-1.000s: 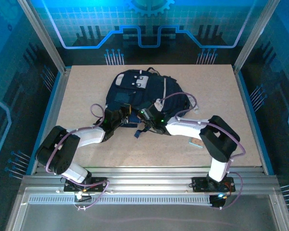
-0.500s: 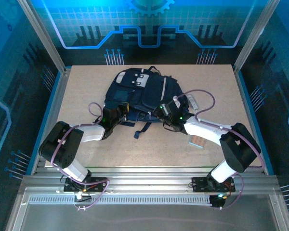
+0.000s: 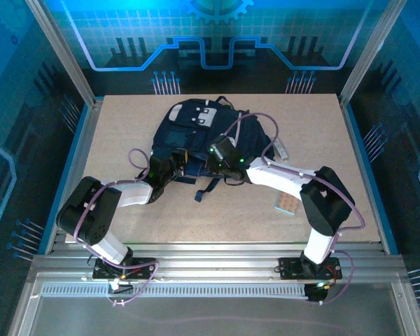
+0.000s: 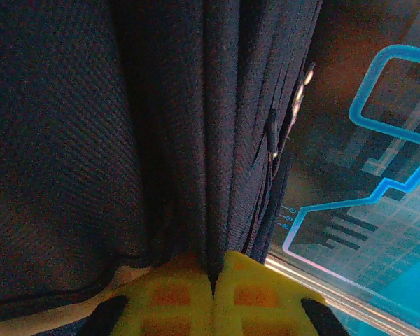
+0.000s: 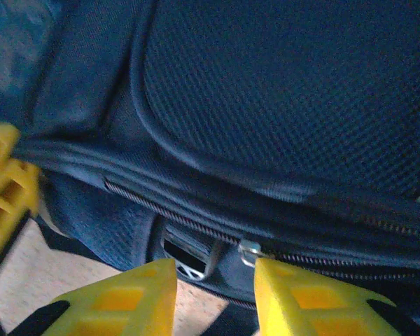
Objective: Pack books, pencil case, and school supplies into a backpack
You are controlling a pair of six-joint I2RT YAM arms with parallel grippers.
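One hold: left gripper [image 4: 213, 288] pinches a backpack [image 3: 196, 129] fold; right gripper [image 5: 215, 287] stands parted at the zipper pull [image 5: 249, 250]. Cloth looks limp, so you should take that stiff pull.

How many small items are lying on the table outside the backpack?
2: a tan pad beside the right arm's elbow, a grey bar just right of the backpack. Others may be hidden.
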